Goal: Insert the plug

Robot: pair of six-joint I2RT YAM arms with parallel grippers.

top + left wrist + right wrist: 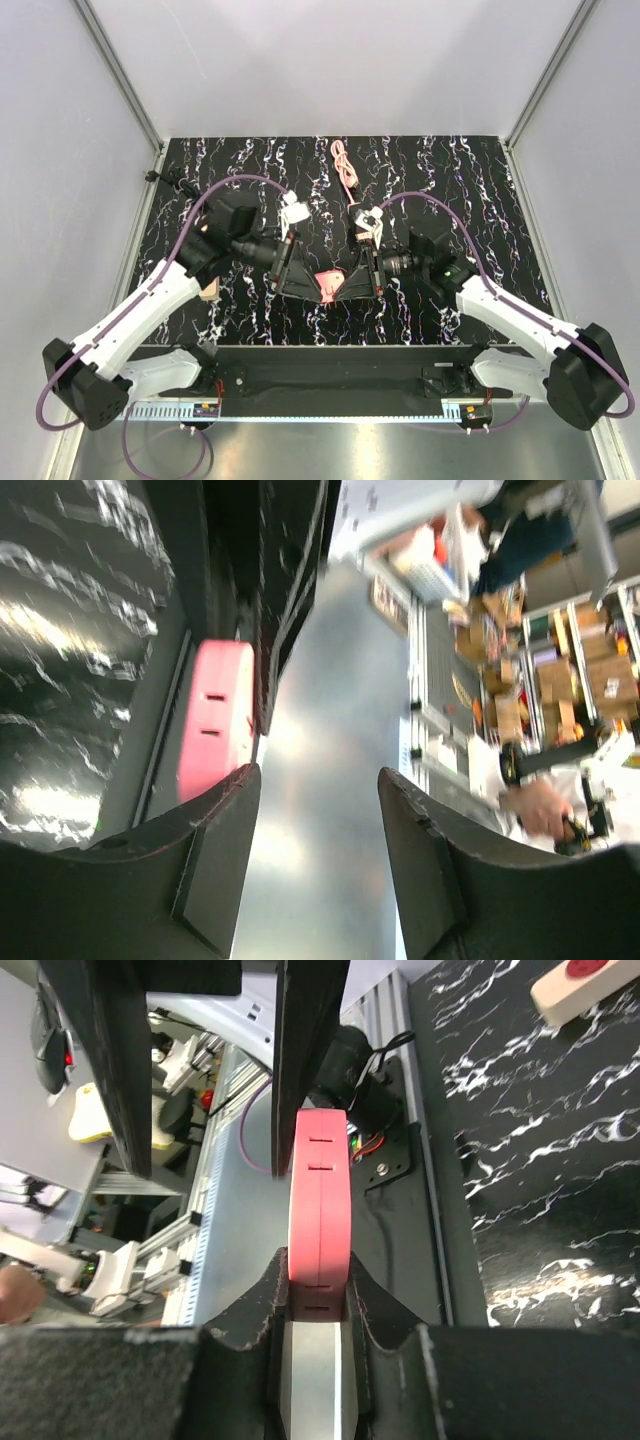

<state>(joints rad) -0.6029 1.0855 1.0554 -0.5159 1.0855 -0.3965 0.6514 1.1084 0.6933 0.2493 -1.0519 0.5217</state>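
Right wrist: the right claw (318,1282) grips the plug (320,1200) by one end. The left claw (318,780) gapes open, the plug just beside it.

Black, white-veined marble-look tabletop (250,165). Pale grey wall panels (330,60) at left, back and right edges, w/ alu corner posts (121,75). Brushed metal sheet (330,450) along near edge. Beyond: shelving w/ cardboard boxes (600,680).
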